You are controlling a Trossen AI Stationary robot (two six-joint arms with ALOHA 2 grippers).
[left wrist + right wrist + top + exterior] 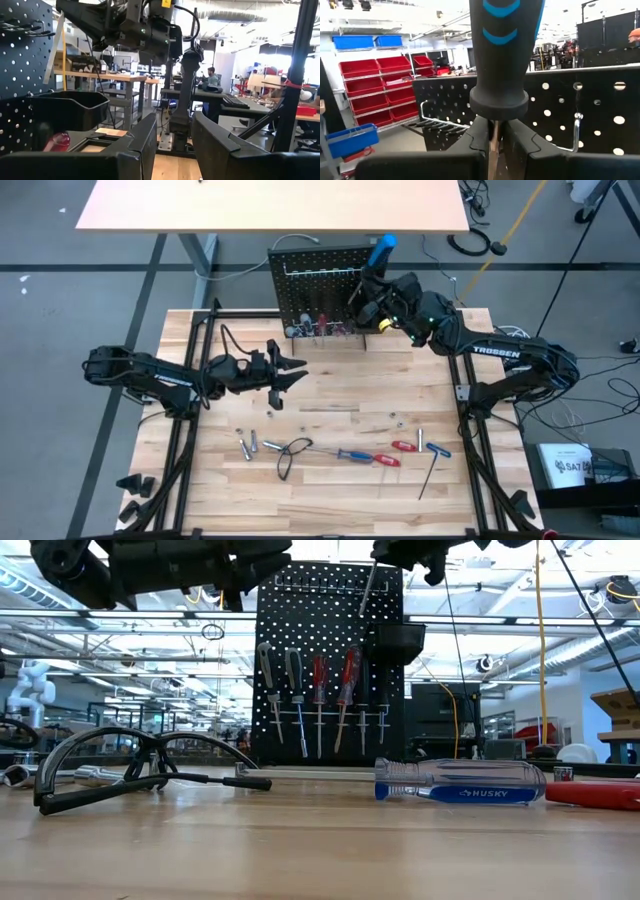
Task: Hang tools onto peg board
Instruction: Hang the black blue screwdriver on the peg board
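Note:
The peg board (318,280) stands upright at the table's far edge, with several screwdrivers (320,690) hanging from its hooks and a small black bin (398,642) on it. My right gripper (366,292) is up at the board's top right, shut on a black and blue screwdriver (382,248). My left gripper (292,370) hovers open and empty over the table's middle left. More tools lie near the front edge: a blue screwdriver (352,454), red ones (388,460), a hex key (430,475), black-framed glasses and silver bits (248,446). My right gripper pinches the screwdriver's metal shaft (493,142) between its two fingers, just under the handle's collar (499,102). The fingers come about level from the table's right and lie across the shaft. The screwdriver is lifted clear and nearly upright, handle up, its shaft (368,590) hanging before the board's upper rows.
In the low view a clear and blue screwdriver (460,782) and the black-framed glasses (130,765) lie close to the camera. Bare wood stretches between the peg board and the row of loose tools. Another table (270,205) stands beyond the board.

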